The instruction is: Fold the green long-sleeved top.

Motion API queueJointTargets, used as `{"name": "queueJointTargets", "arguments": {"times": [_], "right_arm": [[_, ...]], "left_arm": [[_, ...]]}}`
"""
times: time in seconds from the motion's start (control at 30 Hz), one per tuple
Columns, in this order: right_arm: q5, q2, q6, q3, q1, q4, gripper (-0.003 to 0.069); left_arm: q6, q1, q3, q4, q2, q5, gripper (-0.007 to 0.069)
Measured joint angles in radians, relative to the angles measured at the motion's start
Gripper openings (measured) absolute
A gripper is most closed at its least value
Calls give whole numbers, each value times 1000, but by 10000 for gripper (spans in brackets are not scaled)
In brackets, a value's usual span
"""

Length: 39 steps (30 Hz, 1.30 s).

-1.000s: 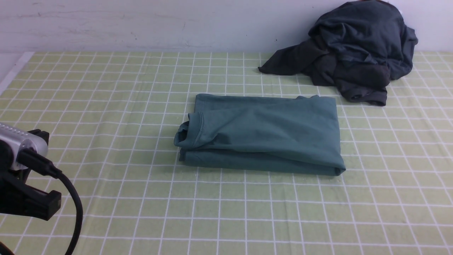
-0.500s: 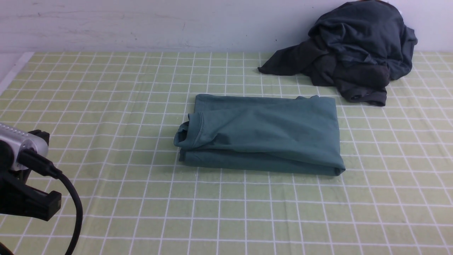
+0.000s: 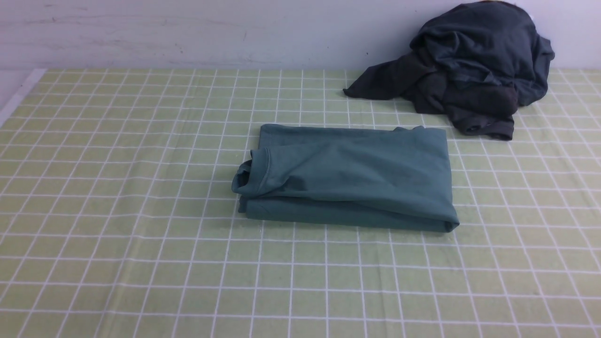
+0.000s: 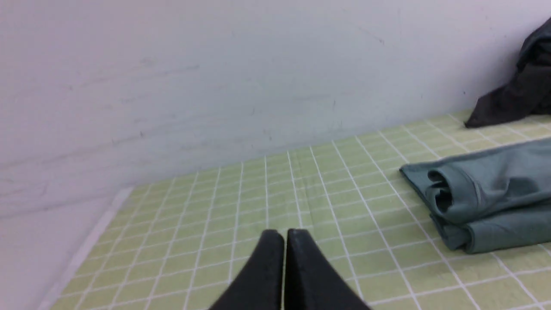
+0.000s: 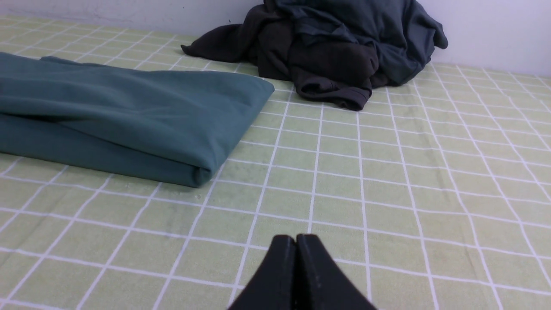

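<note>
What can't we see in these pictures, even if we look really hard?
- The green top's white chest print and neck label: front view, hidden by its folds.
- The rest of that top: left wrist view, cut off by the picture's edge.
- How many dark garments are piled up: front view, they overlap.
- Both arms: front view, outside the picture.

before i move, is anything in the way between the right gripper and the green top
Nothing visible: only bare checked cloth lies between the right gripper and the green top; the dark clothes sit beyond.
</note>
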Motion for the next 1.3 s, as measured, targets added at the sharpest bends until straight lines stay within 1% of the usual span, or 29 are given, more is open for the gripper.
{"name": "queueJointTargets", "arguments": {"times": [0.1, 0.23, 0.37, 0.43, 1.3], "right_arm": [[0, 0, 0, -1, 0, 0, -8], [0, 0, 0, -1, 0, 1, -8], [0, 0, 0, -1, 0, 2, -8], [0, 0, 0, -1, 0, 2, -8], [0, 0, 0, -1, 0, 2, -8]], "left_arm": [[-15, 4, 92, -28, 0, -41, -3], [-19, 6, 114, -28, 0, -18, -3], [-23, 7, 114, -45, 0, 125, -3], [-23, 7, 110, -62, 0, 161, -3], [-23, 7, 105, -72, 0, 181, -3]]}}
